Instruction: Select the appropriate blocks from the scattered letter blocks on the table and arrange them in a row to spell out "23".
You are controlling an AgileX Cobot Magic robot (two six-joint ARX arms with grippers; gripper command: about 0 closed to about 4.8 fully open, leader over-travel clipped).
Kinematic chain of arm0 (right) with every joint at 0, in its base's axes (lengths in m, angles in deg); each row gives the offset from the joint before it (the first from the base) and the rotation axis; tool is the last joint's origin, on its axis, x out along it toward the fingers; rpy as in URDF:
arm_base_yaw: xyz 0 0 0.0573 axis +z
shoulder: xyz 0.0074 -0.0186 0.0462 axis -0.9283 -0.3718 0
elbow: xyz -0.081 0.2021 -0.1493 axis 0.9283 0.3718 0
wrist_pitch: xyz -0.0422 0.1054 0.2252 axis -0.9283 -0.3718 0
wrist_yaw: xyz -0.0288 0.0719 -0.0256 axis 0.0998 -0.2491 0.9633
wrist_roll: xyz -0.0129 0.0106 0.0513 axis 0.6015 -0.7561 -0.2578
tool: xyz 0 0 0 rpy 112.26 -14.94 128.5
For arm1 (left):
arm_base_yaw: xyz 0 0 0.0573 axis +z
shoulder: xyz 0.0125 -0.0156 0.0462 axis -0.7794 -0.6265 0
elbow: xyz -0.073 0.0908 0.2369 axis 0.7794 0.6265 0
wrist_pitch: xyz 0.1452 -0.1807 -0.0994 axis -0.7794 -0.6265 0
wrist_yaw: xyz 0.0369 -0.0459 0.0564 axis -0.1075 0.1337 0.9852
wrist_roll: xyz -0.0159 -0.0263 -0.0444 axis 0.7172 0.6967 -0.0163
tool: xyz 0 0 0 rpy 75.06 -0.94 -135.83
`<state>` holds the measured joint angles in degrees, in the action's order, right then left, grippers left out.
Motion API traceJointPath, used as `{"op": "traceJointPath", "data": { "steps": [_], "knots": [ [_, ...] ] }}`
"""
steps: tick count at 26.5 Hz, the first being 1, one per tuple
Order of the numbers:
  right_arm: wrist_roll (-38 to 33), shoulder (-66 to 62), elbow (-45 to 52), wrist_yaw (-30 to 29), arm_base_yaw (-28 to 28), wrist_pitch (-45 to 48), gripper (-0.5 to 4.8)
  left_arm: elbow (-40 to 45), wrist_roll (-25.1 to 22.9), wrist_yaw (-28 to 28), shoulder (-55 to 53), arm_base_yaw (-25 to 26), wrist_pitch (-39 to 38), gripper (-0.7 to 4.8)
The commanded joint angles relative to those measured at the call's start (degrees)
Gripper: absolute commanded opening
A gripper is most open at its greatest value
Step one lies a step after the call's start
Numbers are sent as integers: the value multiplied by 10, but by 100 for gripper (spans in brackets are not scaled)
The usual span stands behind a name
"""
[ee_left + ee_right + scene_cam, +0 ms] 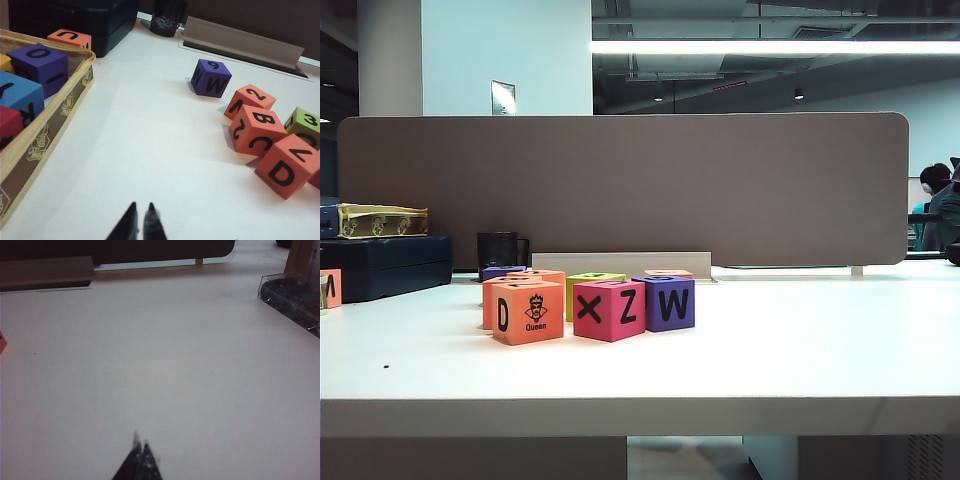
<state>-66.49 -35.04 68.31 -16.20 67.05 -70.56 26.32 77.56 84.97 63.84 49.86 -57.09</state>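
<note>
The scattered letter blocks lie in a cluster on the white table [800, 350]. Among them are an orange cube with "2" on top [249, 101] and a lime green cube with "3" on top [304, 125], also seen as the green cube [592, 283] in the exterior view. Around them lie an orange "B" cube [256, 130], an orange "D" cube [288, 166], a purple "W" cube [211, 78] and a pink "X"/"Z" cube [609, 309]. My left gripper [142, 207] is shut and empty, well short of the cluster. My right gripper [140, 441] is shut over bare table. Neither shows in the exterior view.
A fabric basket [75, 92] holding several blocks stands beside the left gripper, with a black case [100, 20] and an orange "U" cube [70, 37] behind it. A black cup [167, 17] and grey rail [240, 42] sit at the back. A clear plastic box [292, 297] lies far right.
</note>
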Motion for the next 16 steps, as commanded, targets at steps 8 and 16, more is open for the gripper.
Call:
{"op": "traceJointPath", "data": {
  "steps": [8, 16],
  "knots": [
    [-3, 6, 0, -15, 1, 37, -1, -1, 2, -5, 0, 0, -4, 21],
    [-3, 6, 0, -15, 1, 78, -1, -1, 2, -5, 0, 0, -4, 21]
  ]
}}
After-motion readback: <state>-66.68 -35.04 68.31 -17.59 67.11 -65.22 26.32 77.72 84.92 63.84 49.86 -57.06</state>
